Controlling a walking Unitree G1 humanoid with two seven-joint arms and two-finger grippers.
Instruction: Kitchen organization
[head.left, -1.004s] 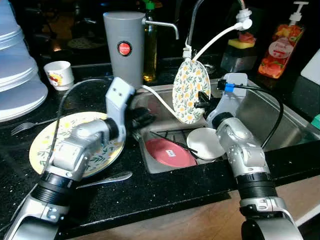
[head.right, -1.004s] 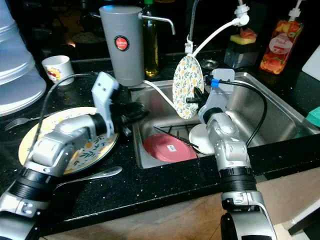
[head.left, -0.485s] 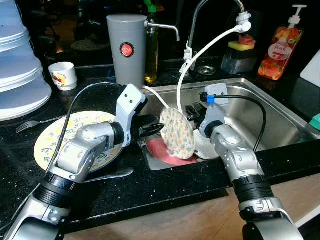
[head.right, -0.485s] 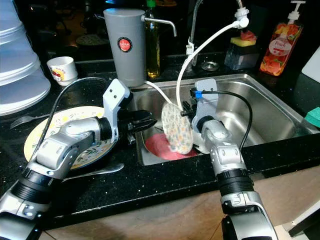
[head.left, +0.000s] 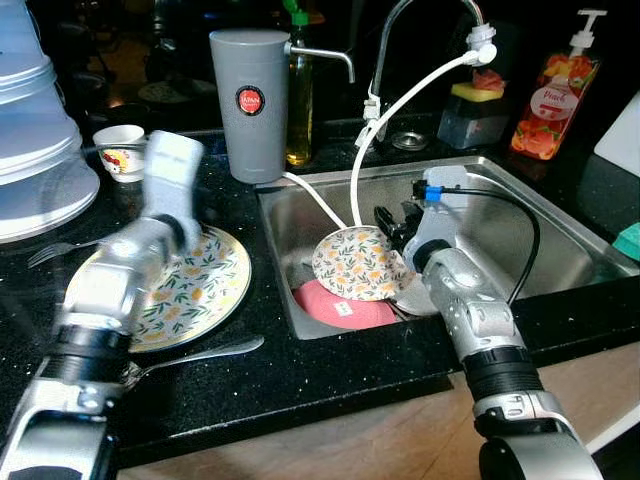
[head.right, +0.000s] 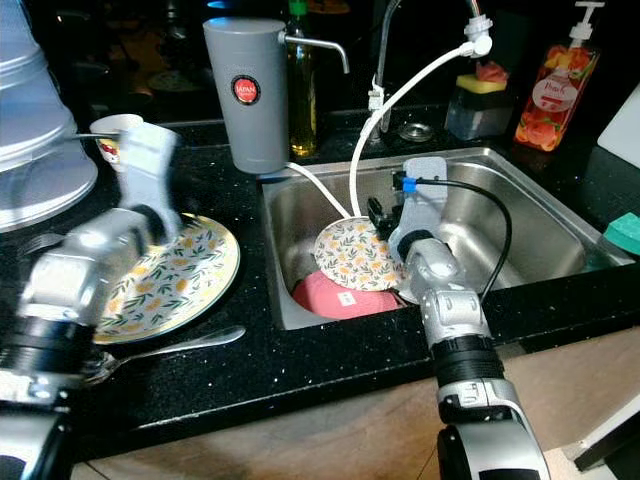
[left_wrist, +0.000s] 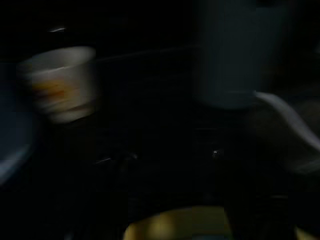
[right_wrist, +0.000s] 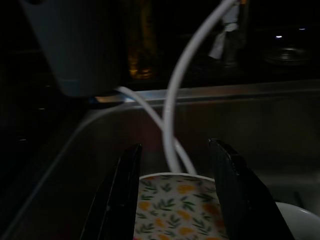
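Note:
A small floral plate (head.left: 360, 263) lies tilted in the sink (head.left: 560, 230), resting on a red plate (head.left: 345, 308) and a white dish (head.left: 418, 298). My right gripper (head.left: 390, 222) hangs just behind it, open. In the right wrist view its fingers (right_wrist: 120, 195) stand apart over the plate's rim (right_wrist: 175, 200). A large floral plate (head.left: 195, 290) sits on the black counter left of the sink. My left arm (head.left: 130, 260) is blurred above that plate, wrist toward a white cup (head.left: 120, 150). The dark left wrist view looks at the cup (left_wrist: 62, 82).
A grey canister (head.left: 250, 100) and an oil bottle (head.left: 300, 90) stand behind the sink, with the tap's white hose (head.left: 400, 95) drooping into the basin. A fork (head.left: 60, 252) and a spoon (head.left: 205, 353) lie by the large plate. Stacked white containers (head.left: 35, 140) stand far left, a soap bottle (head.left: 550, 95) far right.
My right gripper lowered the small floral plate from upright over the sink onto the red plate and let go of it. My left arm swung from the sink edge back over the counter plate.

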